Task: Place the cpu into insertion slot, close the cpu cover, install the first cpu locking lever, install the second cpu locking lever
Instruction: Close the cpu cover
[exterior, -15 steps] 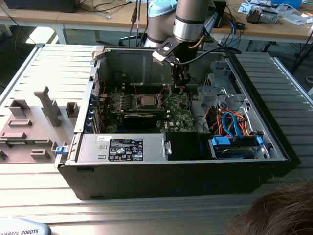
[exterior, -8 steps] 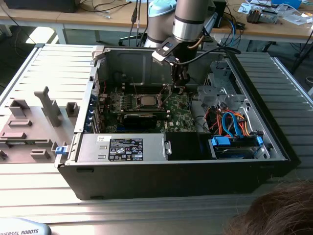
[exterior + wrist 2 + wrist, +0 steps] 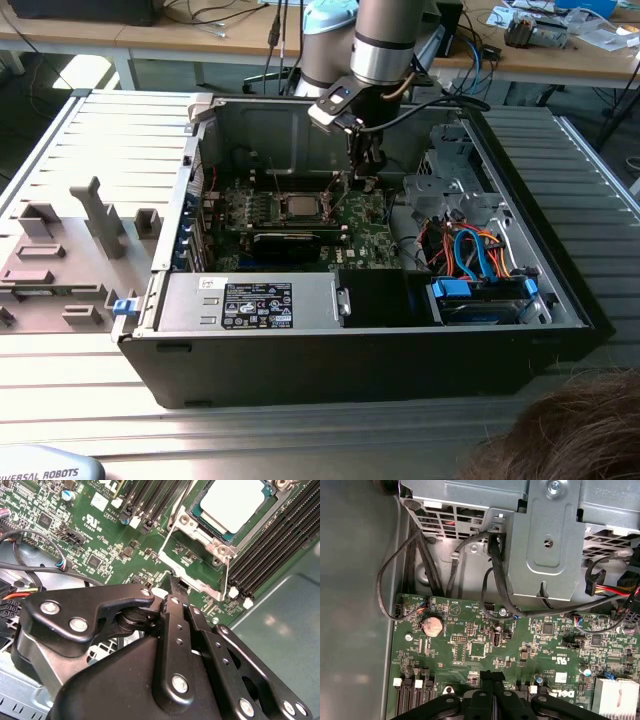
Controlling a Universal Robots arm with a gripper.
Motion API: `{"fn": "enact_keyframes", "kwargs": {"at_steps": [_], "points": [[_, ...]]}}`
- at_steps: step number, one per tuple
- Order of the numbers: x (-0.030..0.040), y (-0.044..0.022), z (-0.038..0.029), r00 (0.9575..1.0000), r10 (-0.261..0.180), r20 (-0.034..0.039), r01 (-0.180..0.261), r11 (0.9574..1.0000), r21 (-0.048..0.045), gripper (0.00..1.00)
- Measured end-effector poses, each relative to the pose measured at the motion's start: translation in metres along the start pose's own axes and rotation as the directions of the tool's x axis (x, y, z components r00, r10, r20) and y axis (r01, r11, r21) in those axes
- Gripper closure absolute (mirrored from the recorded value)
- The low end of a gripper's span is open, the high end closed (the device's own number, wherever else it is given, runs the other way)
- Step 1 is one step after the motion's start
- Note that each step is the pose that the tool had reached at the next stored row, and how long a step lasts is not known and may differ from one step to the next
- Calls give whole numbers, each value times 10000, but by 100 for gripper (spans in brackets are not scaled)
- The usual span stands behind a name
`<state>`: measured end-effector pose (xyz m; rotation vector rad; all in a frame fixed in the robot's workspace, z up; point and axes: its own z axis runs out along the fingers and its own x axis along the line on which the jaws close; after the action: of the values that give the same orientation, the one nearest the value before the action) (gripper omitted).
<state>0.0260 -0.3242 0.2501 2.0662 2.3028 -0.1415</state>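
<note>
The cpu (image 3: 232, 502) shows its silver-grey top and lies flat in the insertion slot (image 3: 318, 213) on the green motherboard; in the exterior view the cpu (image 3: 300, 206) is at the middle of the open case. The cpu cover (image 3: 197, 530), a thin silver frame, stands open beside the chip. A thin wire lever (image 3: 228, 572) runs along one side of the socket. My gripper (image 3: 172, 584) is shut with nothing between its fingers, its tip low over the board just off a corner of the socket frame. In the exterior view the gripper (image 3: 365, 180) hangs to the right of the cpu.
A grey metal drive cage (image 3: 545, 540) and black cables (image 3: 495, 575) stand to the right of the gripper. Memory slots (image 3: 270, 550) flank the socket. A black bar (image 3: 290, 243) lies in front of it, with the power supply (image 3: 250, 300) nearer still. Grey fixtures (image 3: 60, 260) sit outside the case, and a person's hair (image 3: 570, 430) shows near the corner.
</note>
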Motion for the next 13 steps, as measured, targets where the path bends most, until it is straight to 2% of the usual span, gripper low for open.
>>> {"fn": "enact_keyframes", "kwargs": {"at_steps": [13], "points": [[5,-49,2,10000,0,10,0,10000,1,89]]}}
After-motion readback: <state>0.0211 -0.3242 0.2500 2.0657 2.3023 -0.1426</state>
